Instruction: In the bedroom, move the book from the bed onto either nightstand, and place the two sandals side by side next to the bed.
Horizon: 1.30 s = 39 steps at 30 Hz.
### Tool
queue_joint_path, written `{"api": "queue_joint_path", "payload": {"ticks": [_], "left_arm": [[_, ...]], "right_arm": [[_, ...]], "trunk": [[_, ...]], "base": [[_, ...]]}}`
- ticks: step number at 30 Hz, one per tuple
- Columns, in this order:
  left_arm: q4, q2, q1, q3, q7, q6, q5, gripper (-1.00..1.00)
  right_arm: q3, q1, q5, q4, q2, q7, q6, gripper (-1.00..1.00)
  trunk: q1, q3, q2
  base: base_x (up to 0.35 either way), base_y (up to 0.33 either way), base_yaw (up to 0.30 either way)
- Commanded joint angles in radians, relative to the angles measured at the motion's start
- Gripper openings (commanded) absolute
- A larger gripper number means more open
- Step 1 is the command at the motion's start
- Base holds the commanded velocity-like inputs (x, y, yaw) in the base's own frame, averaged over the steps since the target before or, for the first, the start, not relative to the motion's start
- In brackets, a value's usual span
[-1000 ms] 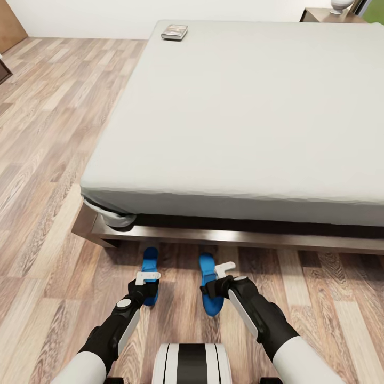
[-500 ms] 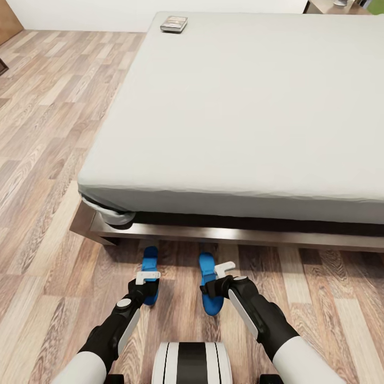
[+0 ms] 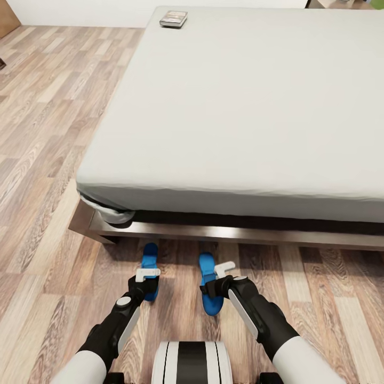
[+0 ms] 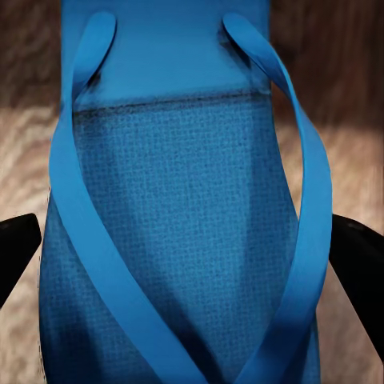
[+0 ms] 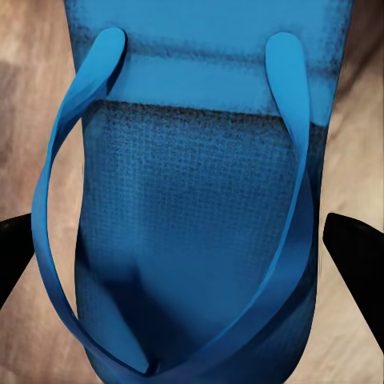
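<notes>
Right now both arms reach down to the wood-plank floor [image 3: 42, 160] in front of the bed [image 3: 245, 106], each pincer over one blue sandal.

Left gripper [image 3: 143, 288]: sits over the toe half of the left sandal [image 3: 150, 258]; the heel end pokes out beyond it toward the bed frame. In the left wrist view the left sandal [image 4: 184, 232] lies directly under the pincer, between the two black fingertips [image 4: 16, 248], which stand spread wide, one at each side edge of the sole. Cannot tell if they touch the sole.

Right gripper [image 3: 213, 288]: over the right sandal [image 3: 208, 269], whose toe sticks out on the robot's side and heel on the bed side. In the right wrist view the right sandal [image 5: 200, 216] lies between the spread fingertips [image 5: 352, 240], both clear of the sole edges.

Sandal look: bright blue flip-flops, textured dotted footbed, smooth blue V-strap with both strap ends anchored near the far end of the sole and the V meeting close to the pincer. Sole up off the floor, strap arched above it.

Sandals lie parallel, a plank-wide gap between them, just beside the dark brown bed frame.

Book [image 3: 174, 18]: far beyond both pincers, on the white mattress at its far left corner, small, grey-dark cover, flat.
</notes>
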Motion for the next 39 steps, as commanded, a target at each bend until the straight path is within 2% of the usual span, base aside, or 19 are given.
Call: {"api": "queue_joint_path", "payload": {"ticks": [1, 8, 10, 16, 19, 24, 28, 32, 35, 39], "left_arm": [[-0.001, 0.0, 0.0, -0.003, 0.005, -0.002, 0.004, -1.0], [0.002, 0.0, 0.0, -0.003, 0.004, -0.038, 0.002, -1.0], [0.002, 0.001, 0.0, -0.004, 0.004, -0.04, 0.002, -1.0], [0.0, 0.001, 0.0, -0.006, 0.004, -0.042, 0.002, -1.0], [0.001, 0.001, 0.0, -0.007, 0.003, -0.042, 0.002, -1.0], [0.0, 0.001, 0.0, -0.009, 0.003, -0.042, 0.002, -1.0], [0.0, 0.001, 0.0, -0.01, 0.003, -0.042, 0.002, -1.0], [-0.001, 0.0, 0.0, -0.011, 0.003, -0.042, 0.002, -1.0], [-0.002, 0.001, 0.0, -0.011, 0.003, -0.042, 0.002, -1.0], [-0.004, 0.001, 0.0, -0.011, 0.003, -0.042, 0.002, -1.0]], "right_arm": [[0.0, 0.0, 0.0, -0.001, 0.0, 0.002, 0.004, -1.0], [0.0, 0.0, 0.0, -0.001, 0.0, 0.002, 0.004, -1.0], [0.0, 0.0, 0.0, -0.001, 0.0, 0.002, 0.004, -1.0], [0.0, 0.0, 0.0, -0.001, 0.0, 0.002, 0.004, -1.0], [0.0, 0.0, 0.0, -0.001, 0.0, 0.002, 0.004, -1.0], [0.0, 0.0, 0.0, -0.001, 0.0, 0.002, 0.004, -1.0], [0.0, 0.0, 0.0, -0.001, 0.0, 0.003, 0.004, -1.0], [0.0, 0.0, 0.0, -0.001, 0.0, 0.002, 0.004, -1.0], [0.0, 0.0, 0.0, -0.001, 0.0, 0.002, 0.004, -1.0], [0.001, 0.0, 0.0, -0.001, 0.0, 0.003, 0.004, -1.0]], "trunk": [[0.0, -0.005, 0.0], [0.001, -0.012, -0.001], [0.002, -0.02, -0.001], [0.002, -0.02, -0.001], [0.003, -0.032, -0.002], [0.003, -0.032, -0.002], [0.005, -0.047, -0.003], [0.005, -0.047, -0.003], [0.007, -0.059, -0.004], [0.007, -0.059, -0.004]], "base": [[0.0, 0.0, 0.0], [0.0, 0.0, 0.0], [0.0, 0.0, 0.0], [0.0, 0.0, 0.0], [0.0, 0.0, 0.0], [0.0, 0.0, 0.0], [0.0, 0.0, 0.0], [0.0, 0.0, 0.0], [0.0, 0.0, 0.0], [0.0, 0.0, 0.0]]}}
